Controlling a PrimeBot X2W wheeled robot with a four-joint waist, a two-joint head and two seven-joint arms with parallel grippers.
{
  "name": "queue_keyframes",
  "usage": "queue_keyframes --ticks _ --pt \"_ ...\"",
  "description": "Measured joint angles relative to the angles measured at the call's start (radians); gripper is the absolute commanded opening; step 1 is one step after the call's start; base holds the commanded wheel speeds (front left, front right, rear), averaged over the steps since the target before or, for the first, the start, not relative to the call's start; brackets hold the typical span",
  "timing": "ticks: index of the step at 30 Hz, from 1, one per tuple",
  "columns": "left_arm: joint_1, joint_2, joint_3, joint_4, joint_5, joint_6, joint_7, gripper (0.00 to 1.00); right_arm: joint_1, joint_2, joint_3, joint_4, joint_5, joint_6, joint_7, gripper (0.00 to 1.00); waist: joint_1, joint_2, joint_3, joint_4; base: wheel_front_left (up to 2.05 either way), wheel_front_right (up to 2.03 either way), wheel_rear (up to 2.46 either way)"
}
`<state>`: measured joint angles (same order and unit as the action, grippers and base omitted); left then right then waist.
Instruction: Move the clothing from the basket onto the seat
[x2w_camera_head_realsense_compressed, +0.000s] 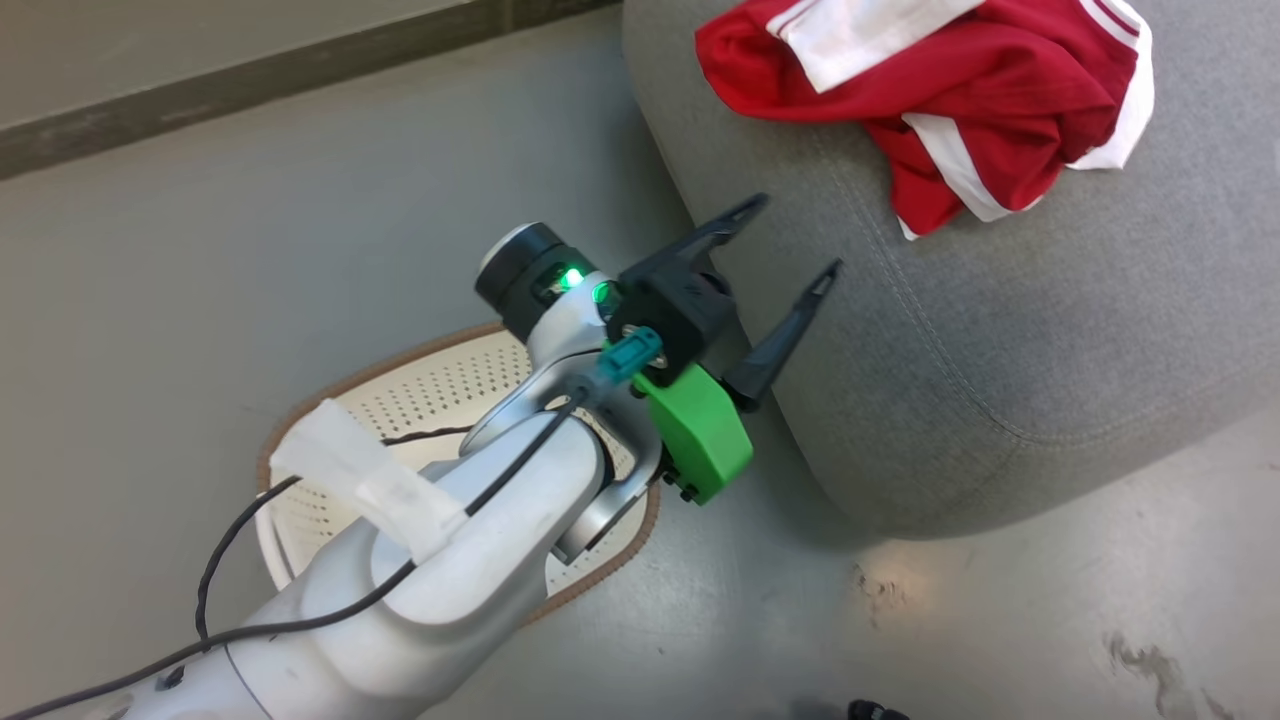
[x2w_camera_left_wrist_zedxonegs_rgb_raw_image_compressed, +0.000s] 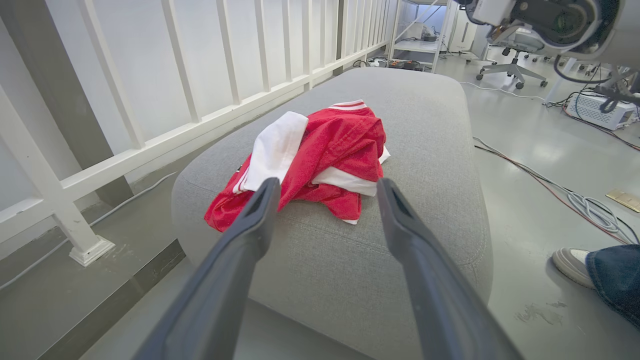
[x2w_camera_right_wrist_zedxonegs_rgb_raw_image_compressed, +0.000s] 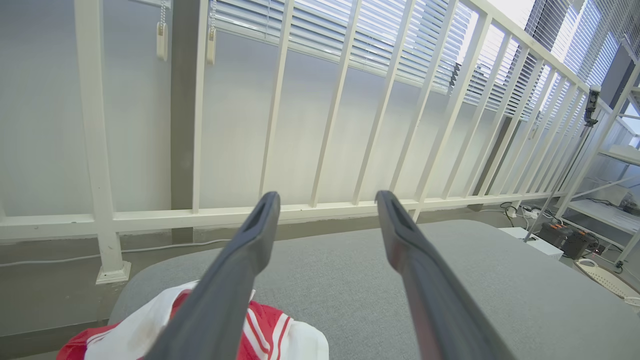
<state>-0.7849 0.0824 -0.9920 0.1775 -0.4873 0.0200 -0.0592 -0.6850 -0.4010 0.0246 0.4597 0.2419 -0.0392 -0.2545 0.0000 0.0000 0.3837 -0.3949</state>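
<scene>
The red and white clothing (x2w_camera_head_realsense_compressed: 950, 90) lies bunched on top of the grey seat (x2w_camera_head_realsense_compressed: 1000, 350), near its far end in the head view. My left gripper (x2w_camera_head_realsense_compressed: 797, 235) hovers open and empty beside the seat's near edge, a short way from the clothing (x2w_camera_left_wrist_zedxonegs_rgb_raw_image_compressed: 320, 160) and pointing at it across the seat (x2w_camera_left_wrist_zedxonegs_rgb_raw_image_compressed: 425, 110). Under my left forearm the cream basket (x2w_camera_head_realsense_compressed: 430, 390) stands on the floor; its visible inside is bare and the rest is hidden. My right gripper (x2w_camera_right_wrist_zedxonegs_rgb_raw_image_compressed: 327, 197) is open above the seat (x2w_camera_right_wrist_zedxonegs_rgb_raw_image_compressed: 475, 280), with the clothing (x2w_camera_right_wrist_zedxonegs_rgb_raw_image_compressed: 260, 335) just below its fingers.
A white railing (x2w_camera_left_wrist_zedxonegs_rgb_raw_image_compressed: 165, 135) runs along the seat's far side. Cables (x2w_camera_left_wrist_zedxonegs_rgb_raw_image_compressed: 560, 190) trail over the grey floor on the other side, where a person's shoe (x2w_camera_left_wrist_zedxonegs_rgb_raw_image_compressed: 570, 265) and trouser leg stand. An office chair (x2w_camera_left_wrist_zedxonegs_rgb_raw_image_compressed: 510, 65) is further back.
</scene>
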Motion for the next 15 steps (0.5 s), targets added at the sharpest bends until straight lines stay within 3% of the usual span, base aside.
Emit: queue_keyframes --ticks 15 --pt "0.124 0.041 0.150 0.077 -0.064 0.070 -0.119 1.00 0.098 0.035 0.032 -0.142 -0.018 0.039 0.000 1.00 0.0000 -0.0001 -0.112 0.147 0.00 0.00 0.00"
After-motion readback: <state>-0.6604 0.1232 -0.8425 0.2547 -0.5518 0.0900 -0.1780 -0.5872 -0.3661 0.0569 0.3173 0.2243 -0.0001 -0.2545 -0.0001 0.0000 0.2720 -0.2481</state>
